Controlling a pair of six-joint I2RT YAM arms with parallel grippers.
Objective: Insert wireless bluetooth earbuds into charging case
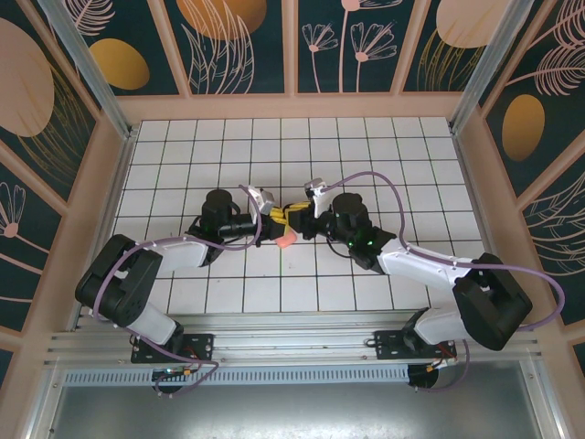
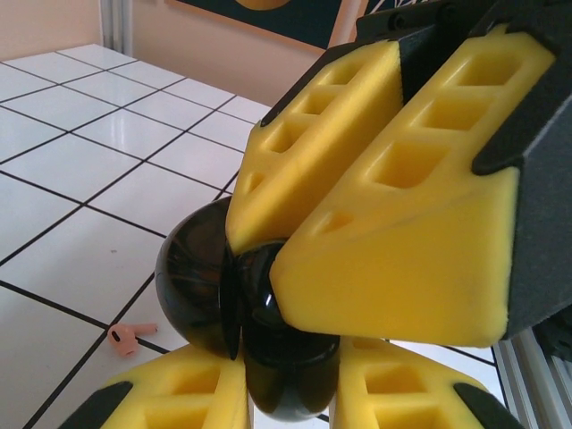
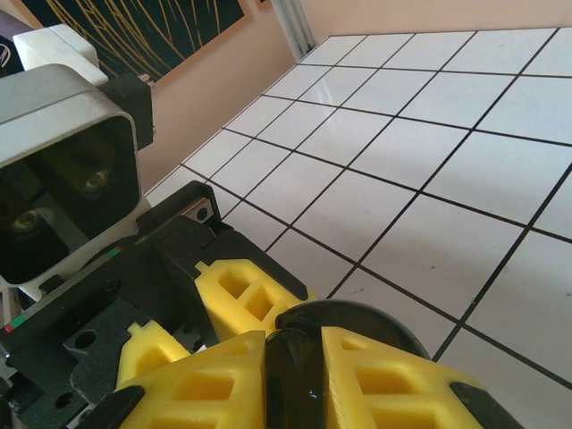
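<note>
Case: the pink charging case [image 1: 284, 240] lies on the tiled table [image 1: 411, 165], near its middle in the top view.
Case to hands: I read it at 6 o'clock of the spot where the two sets of fingertips meet, just beside them; I cannot tell whether it touches them.
Left gripper [image 2: 286, 398]: narrow, clamped on a glossy black disc [image 2: 201, 277].
Right gripper [image 3: 290, 380]: narrow, pinching the same disc's rim from the opposite side.
Earbud [image 2: 131, 334]: one pink bud on a tile, at 8 o'clock of the disc in the left wrist view.
Handling: I judge the case light, stiff, smooth-skinned and apt to slip at its rounded corners.
Hold: I would pinch its two long flat sides, low, clear of the lid seam.
</note>
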